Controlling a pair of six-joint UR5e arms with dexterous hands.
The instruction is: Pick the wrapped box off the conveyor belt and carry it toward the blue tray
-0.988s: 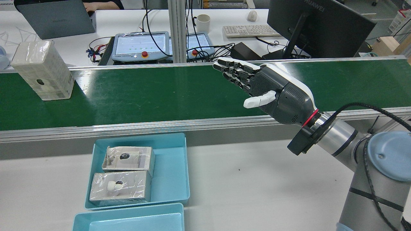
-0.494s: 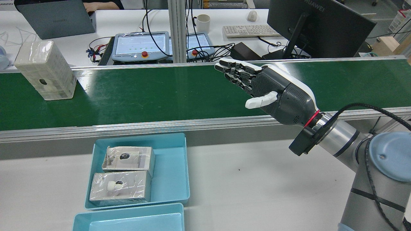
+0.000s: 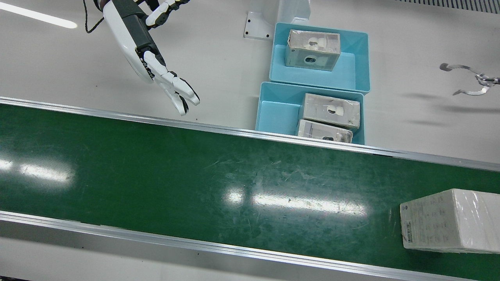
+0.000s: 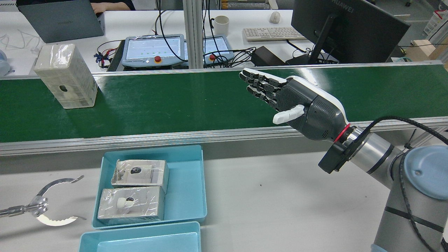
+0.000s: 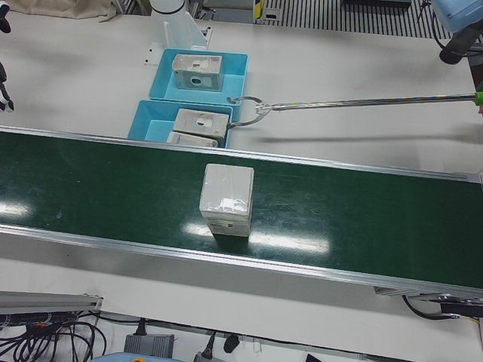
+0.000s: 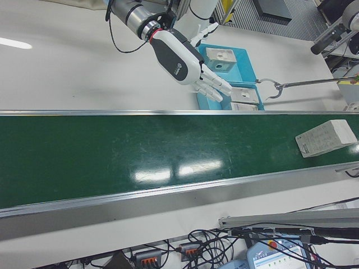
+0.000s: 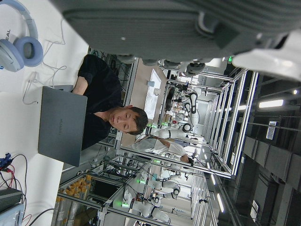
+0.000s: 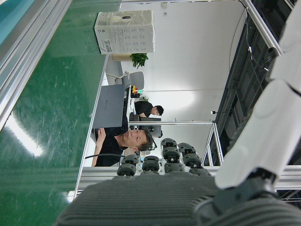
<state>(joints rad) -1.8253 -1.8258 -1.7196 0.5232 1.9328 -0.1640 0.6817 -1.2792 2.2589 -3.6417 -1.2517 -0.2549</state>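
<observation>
The wrapped box (image 4: pixel 66 75) stands upright on the green conveyor belt (image 4: pixel 182 101), far to the left in the rear view. It also shows in the front view (image 3: pixel 449 220), the left-front view (image 5: pixel 226 200) and the right hand view (image 8: pixel 124 32). My right hand (image 4: pixel 297 103) is open and empty, fingers stretched out over the belt's near edge, far to the right of the box. It shows in the front view (image 3: pixel 152 62) too. The blue tray (image 4: pixel 189 196) holds two wrapped boxes. My left hand (image 7: pixel 178 28) shows only in its own view, fingers apart, holding nothing.
A metal claw tool (image 4: pixel 45 206) on a long rod lies over the table, left of the blue tray. A second blue tray (image 4: pixel 140 241) sits at the near edge. Teach pendants, a monitor and cables stand beyond the belt.
The box has moved right along the belt in the rear view. My right hand has shifted slightly right and down. The claw tool has come into view at lower left.
</observation>
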